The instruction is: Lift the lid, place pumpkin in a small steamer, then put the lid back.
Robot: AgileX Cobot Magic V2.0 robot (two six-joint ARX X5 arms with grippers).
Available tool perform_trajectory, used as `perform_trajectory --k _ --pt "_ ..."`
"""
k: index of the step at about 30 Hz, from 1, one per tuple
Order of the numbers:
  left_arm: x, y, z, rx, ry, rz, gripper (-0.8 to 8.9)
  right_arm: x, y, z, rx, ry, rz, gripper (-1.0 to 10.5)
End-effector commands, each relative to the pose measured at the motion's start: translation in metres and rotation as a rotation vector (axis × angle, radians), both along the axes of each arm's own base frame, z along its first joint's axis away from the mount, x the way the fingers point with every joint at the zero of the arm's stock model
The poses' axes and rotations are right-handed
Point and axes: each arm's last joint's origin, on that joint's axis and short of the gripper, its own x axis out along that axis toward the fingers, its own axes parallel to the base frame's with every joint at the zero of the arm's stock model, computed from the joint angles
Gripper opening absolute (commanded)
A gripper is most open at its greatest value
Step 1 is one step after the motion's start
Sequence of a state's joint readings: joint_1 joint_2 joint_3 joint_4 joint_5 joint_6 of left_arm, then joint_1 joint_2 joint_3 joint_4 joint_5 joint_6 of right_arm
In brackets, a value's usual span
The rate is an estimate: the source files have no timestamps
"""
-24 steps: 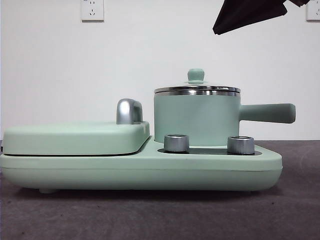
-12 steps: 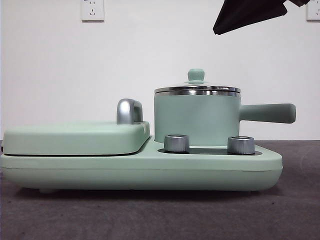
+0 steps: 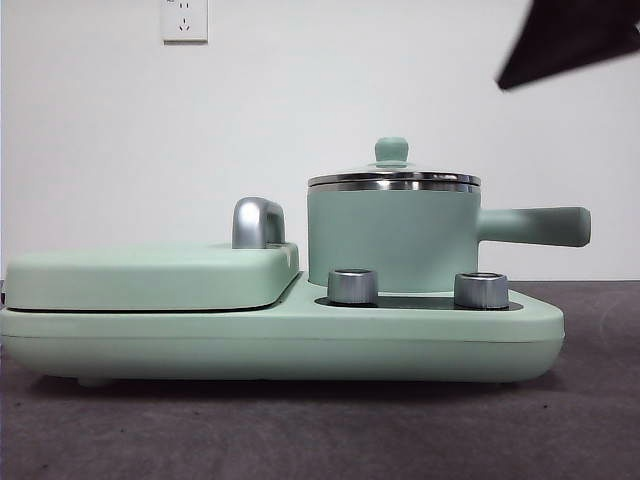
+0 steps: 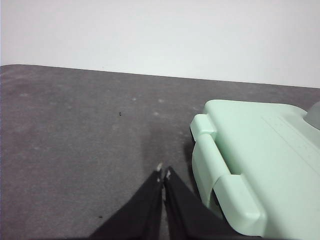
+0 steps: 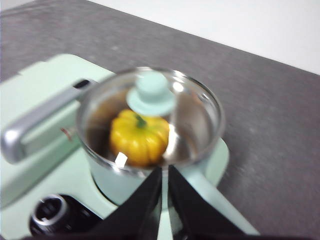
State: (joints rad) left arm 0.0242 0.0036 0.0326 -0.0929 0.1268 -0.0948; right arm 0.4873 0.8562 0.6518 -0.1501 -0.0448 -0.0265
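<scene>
The small steamer (image 3: 392, 238) stands on the right half of the appliance base, its long handle (image 3: 535, 226) pointing right. The glass lid (image 3: 393, 178) with its mint knob (image 3: 391, 150) sits on the pot. In the right wrist view the pumpkin (image 5: 138, 138) lies inside the pot under the lid (image 5: 151, 93). My right gripper (image 5: 165, 170) is shut and empty, above the pot on the handle side; in the front view it is the dark shape (image 3: 570, 40) at the top right. My left gripper (image 4: 163, 171) is shut and empty over the table beside the base's left end.
The wide mint appliance base (image 3: 280, 340) carries a flat mint cover (image 3: 150, 275) with a silver handle (image 3: 257, 222) on its left half and two silver dials (image 3: 353, 286) in front of the pot. Grey table all around; white wall behind.
My right gripper has moved away to the right and slightly down in the front view. The pot, lid and base have not moved.
</scene>
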Motion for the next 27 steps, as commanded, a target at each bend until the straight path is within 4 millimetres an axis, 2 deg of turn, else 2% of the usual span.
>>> perform_trajectory --k 1,7,12,27 --pt "0.001 0.000 -0.006 -0.003 0.009 0.002 0.07 -0.006 -0.014 -0.008 0.021 -0.064 -0.046 0.2" --pt "0.001 0.000 -0.006 -0.003 0.009 0.001 0.07 -0.031 -0.047 -0.032 0.054 -0.145 -0.182 0.2" --pt "0.001 0.000 -0.006 -0.003 0.009 0.001 0.07 -0.048 -0.065 -0.051 0.061 -0.198 -0.280 0.2" --pt "0.001 0.000 -0.006 -0.003 0.009 0.001 0.07 -0.068 -0.086 -0.090 0.035 -0.289 -0.444 0.2"
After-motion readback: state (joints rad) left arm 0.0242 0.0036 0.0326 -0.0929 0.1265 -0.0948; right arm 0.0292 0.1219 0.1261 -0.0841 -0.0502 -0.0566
